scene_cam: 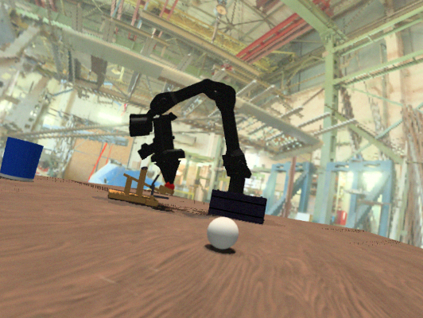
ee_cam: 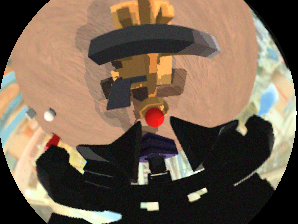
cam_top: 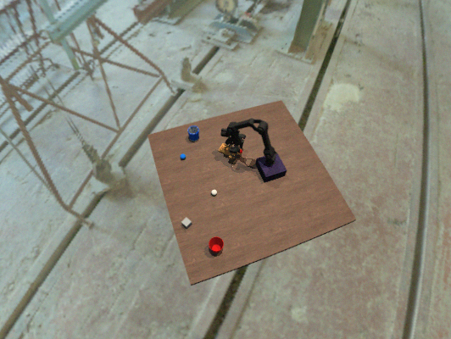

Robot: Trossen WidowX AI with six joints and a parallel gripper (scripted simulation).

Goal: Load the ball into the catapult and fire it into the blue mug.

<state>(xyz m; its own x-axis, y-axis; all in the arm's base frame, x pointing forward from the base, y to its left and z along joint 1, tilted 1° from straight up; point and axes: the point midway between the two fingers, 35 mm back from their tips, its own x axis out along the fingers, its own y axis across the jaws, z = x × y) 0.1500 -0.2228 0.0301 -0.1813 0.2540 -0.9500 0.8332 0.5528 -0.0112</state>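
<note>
Black gripper (cam_top: pixel 238 152) (scene_cam: pixel 169 183) (ee_cam: pixel 154 121): partly open, 2 fingertips apart, nothing gripped. Small red ball (cam_top: pixel 241 151) (scene_cam: pixel 169 185) (ee_cam: pixel 154 117) between them, at cup of orange-yellow block-built catapult (cam_top: pixel 223 148) (scene_cam: pixel 141 184) (ee_cam: pixel 132 65). Catapult's long axis runs lengthwise in wrist view, cup end toward dark purple box-shaped base (cam_top: pixel 279 175) (scene_cam: pixel 238 207) (ee_cam: pixel 159 145). Cylindrical blue mug (cam_top: pixel 193 134) (scene_cam: pixel 21 159) stands upright beyond opposite end.

In all three views, I cannot read any text, label, brand, number or sign on any of the things.

Matte black jointed arm (cam_top: pixel 265 137) (scene_cam: pixel 230 127) with dark, tapering fingers.
</note>
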